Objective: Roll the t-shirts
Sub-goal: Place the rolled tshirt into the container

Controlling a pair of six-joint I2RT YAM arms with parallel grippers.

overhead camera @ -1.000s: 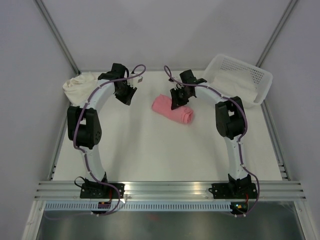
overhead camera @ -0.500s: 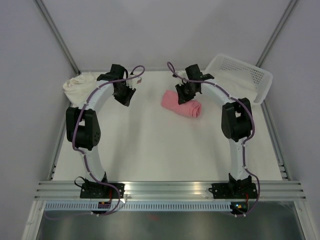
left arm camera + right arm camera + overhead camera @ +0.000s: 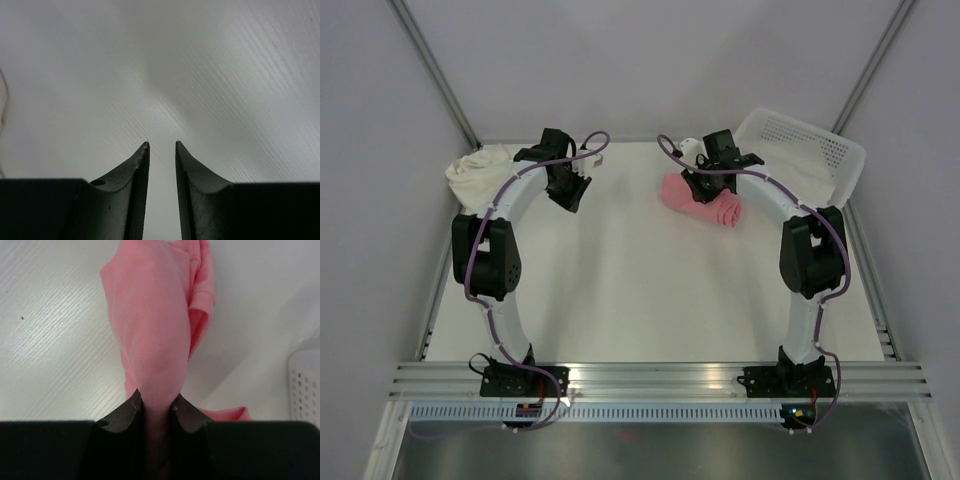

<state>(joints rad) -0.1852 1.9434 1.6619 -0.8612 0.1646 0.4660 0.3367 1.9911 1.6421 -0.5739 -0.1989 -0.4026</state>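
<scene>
The right jaws pinch a fold of the salmon pink t-shirt (image 3: pixel 150 325). This shirt is a rolled bundle at the far right part of the white surface (image 3: pixel 620 290), just beside the white basket (image 3: pixel 810 138). The left jaws stand a little apart, nothing between them, above bare surface. The cream t-shirt (image 3: pixel 475 170) lies bunched at the far left corner

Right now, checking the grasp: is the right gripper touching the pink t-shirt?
Touching. The right wrist view shows the right gripper shut on the pink t-shirt, a fold of cloth pinched inside.
</scene>
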